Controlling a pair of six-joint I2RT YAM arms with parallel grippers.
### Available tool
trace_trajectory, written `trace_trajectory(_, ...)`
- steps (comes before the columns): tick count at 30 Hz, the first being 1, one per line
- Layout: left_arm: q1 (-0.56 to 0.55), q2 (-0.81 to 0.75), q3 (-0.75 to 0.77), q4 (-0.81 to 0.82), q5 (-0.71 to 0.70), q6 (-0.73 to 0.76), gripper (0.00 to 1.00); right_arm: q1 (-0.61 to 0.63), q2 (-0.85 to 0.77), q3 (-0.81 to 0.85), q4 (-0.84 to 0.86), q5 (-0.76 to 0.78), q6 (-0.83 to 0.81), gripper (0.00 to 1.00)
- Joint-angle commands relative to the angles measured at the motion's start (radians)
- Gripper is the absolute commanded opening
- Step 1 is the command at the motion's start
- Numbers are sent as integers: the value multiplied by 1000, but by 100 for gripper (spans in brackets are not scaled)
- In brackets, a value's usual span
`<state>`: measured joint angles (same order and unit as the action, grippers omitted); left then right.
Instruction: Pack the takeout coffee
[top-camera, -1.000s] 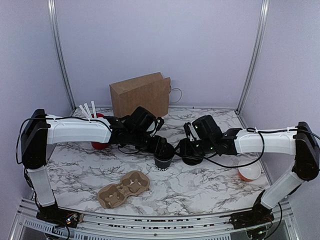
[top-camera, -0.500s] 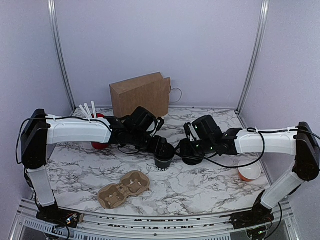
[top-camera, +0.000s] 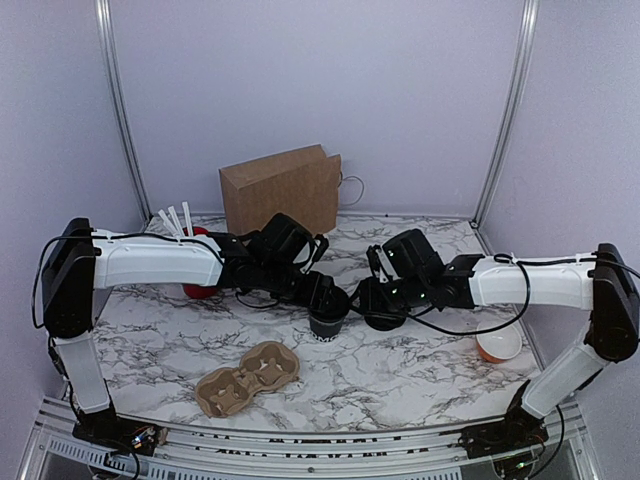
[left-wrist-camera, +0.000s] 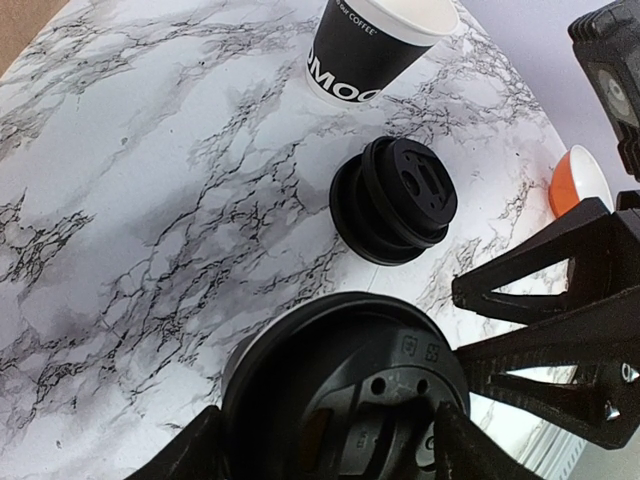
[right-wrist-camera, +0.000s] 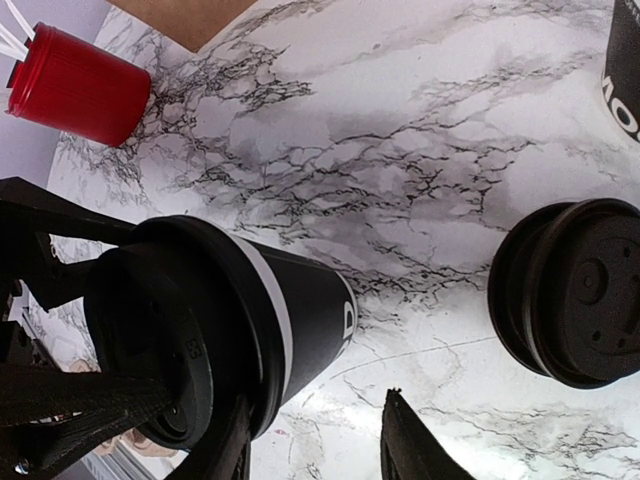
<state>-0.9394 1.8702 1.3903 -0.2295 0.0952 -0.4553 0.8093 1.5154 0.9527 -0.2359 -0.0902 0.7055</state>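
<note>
The takeout coffee (top-camera: 328, 318), a black paper cup with white print and a black lid, stands mid-table. My left gripper (top-camera: 320, 293) is part open around it at the lid rim; in the left wrist view its fingers flank the lid (left-wrist-camera: 345, 400). My right gripper (top-camera: 372, 298) is open just right of the cup. In the right wrist view the cup (right-wrist-camera: 250, 320) lies beside the left finger of that gripper (right-wrist-camera: 315, 450), outside the gap.
A stack of black lids (left-wrist-camera: 395, 200) (right-wrist-camera: 575, 290) sits right of the cup, with an open black cup (left-wrist-camera: 365, 50) beyond. A cardboard cup carrier (top-camera: 248, 377) lies near front. A brown bag (top-camera: 282, 188), red stick cup (top-camera: 200, 288) and orange bowl (top-camera: 497, 346) stand around.
My right gripper has not moved. The left gripper and the cup have not moved.
</note>
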Motion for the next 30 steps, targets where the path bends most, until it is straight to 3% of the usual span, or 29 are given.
trace_trajectory(1, -6, 4, 9, -13, 3, 17, 70, 16, 20, 44, -25, 5, -16, 42)
trace_trajectory(30, -5, 18, 15, -5, -7, 10, 70, 23, 63, 46, -63, 48, -29, 37)
